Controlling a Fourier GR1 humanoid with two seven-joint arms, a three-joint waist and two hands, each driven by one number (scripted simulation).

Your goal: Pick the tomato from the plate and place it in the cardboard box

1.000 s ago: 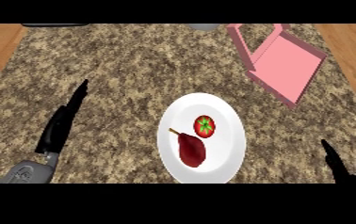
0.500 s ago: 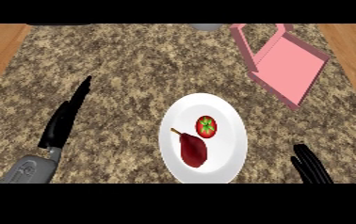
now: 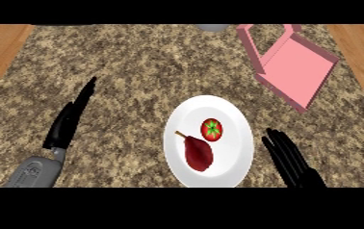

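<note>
Fingers of the right hand, straight and open, have risen beside the plate.

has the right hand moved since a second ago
Yes. The right hand has come up from the lower right corner toward the plate, fingers straight.
</note>
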